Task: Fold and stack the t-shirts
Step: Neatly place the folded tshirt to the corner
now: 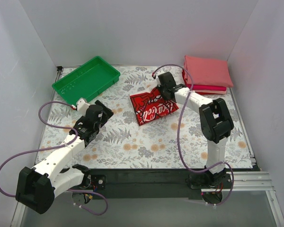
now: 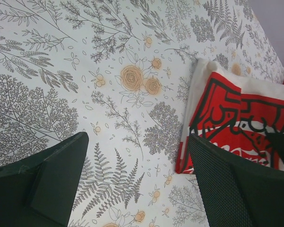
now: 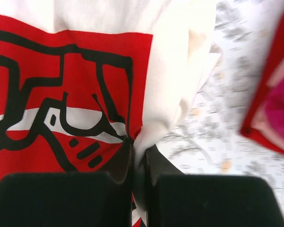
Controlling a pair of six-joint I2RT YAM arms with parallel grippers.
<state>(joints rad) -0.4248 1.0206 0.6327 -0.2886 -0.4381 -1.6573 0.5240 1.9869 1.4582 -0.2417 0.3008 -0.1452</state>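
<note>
The white t-shirt with the red Coca-Cola print (image 1: 153,107) lies folded at the table's middle back; it also shows in the left wrist view (image 2: 236,118) and the right wrist view (image 3: 61,90). My right gripper (image 1: 163,91) is shut on this shirt's far edge, pinching white cloth (image 3: 139,151). A stack of folded salmon-pink (image 1: 207,70) and red t-shirts sits at the back right. My left gripper (image 1: 100,112) is open and empty, low over bare tablecloth left of the shirt (image 2: 137,175).
A green plastic tray (image 1: 86,78) stands at the back left. The floral tablecloth (image 1: 132,142) covers the table. White walls enclose the left, back and right sides. The red stack's edge shows in the right wrist view (image 3: 274,104).
</note>
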